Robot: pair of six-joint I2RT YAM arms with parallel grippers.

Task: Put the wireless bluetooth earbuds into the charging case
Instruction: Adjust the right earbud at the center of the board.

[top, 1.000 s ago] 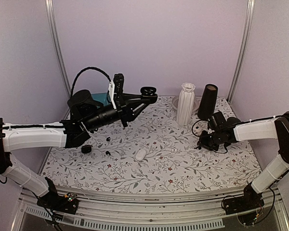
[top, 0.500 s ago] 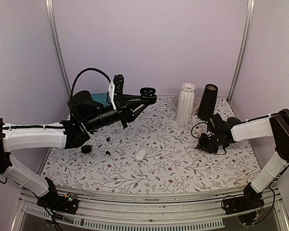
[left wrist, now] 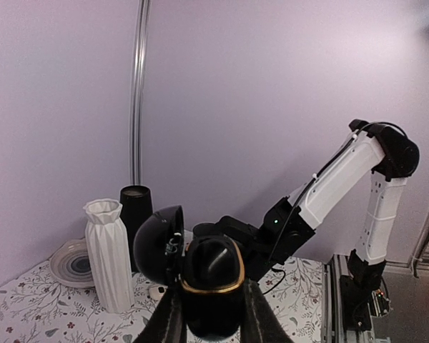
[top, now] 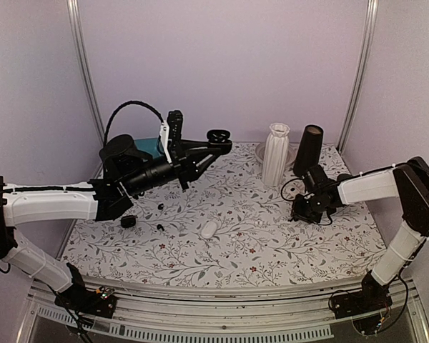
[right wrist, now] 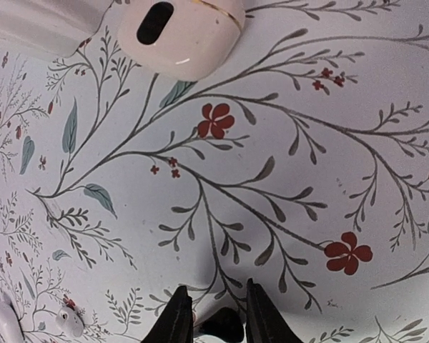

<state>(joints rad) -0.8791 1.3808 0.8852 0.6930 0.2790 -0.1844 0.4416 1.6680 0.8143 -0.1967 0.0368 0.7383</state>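
Case [left wrist: 213, 275], glossy black with a gold seam, was clamped upright in the left tool [left wrist: 211, 318] and held well above the middle part of the tabletop [top: 272, 250]. Its lid [left wrist: 157, 243] was swung open, and the mouth faced across toward the other arm. Probable reason: lifted and tilted this way, the sockets are offered at a reachable angle instead of lying flat, and the firm clench should stop the shell from twisting when a bud is pressed in. The right tool [right wrist: 220, 314] sat low over the right side of the tabletop, just off the cloth. Its fingers were part open around a small black earbud [right wrist: 223, 325], which appeared about to be gripped by its flanks, most likely so the end stays free to enter a socket. Tool and bud were well apart from the raised case, so insertion was not yet begun. A white case [right wrist: 182, 32] lay beside the right tool with a dark slot showing. Two tiny dark specks [top: 159, 226] near the left edge were possibly further buds, too small to confirm. The white ribbed vase [top: 275, 153] and the black cup [top: 308, 150] stood at the far edge, close to the likely carry path.
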